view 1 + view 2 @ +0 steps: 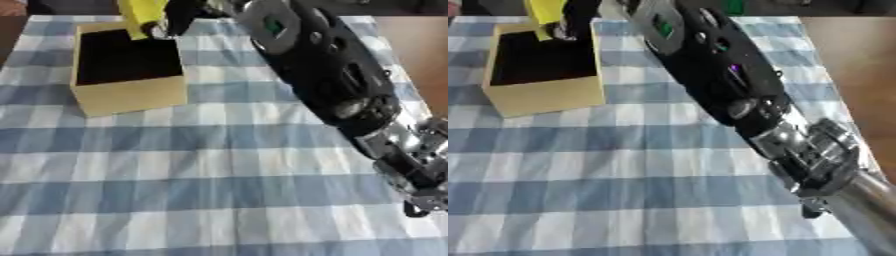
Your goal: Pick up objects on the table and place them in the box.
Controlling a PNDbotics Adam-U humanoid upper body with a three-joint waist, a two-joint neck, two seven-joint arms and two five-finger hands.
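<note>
Blue-and-white checked cloth (175, 200) covers the table, with bare brown tabletop (420, 45) showing past its right edge and a dark strip of background along the top.

At the far end, the right hand (179, 15) is over the back rim of the box, its dark fingers closed around a yellow object (140, 15). The object hangs tilted, its lower end just over the middle of the box's back rim; whether it touches the rim cannot be told. Only part of the hand shows, near the top edge of both views.

From the hand, the right arm (324, 75) runs diagonally back to the lower right corner, a thick black forearm with a grey panel and then silver joint parts (815, 160) near the camera. It covers much of the right side of the cloth and hides whatever lies beneath it.

The box (131, 95) is tan cardboard with a dark inside, open at the top, standing on the cloth at the upper left, close to the far edge. Nothing can be made out within it.

Left of the arm and nearer than the box, the cloth lies flat and open across the middle and the whole near edge. The left hand shows in neither view.
</note>
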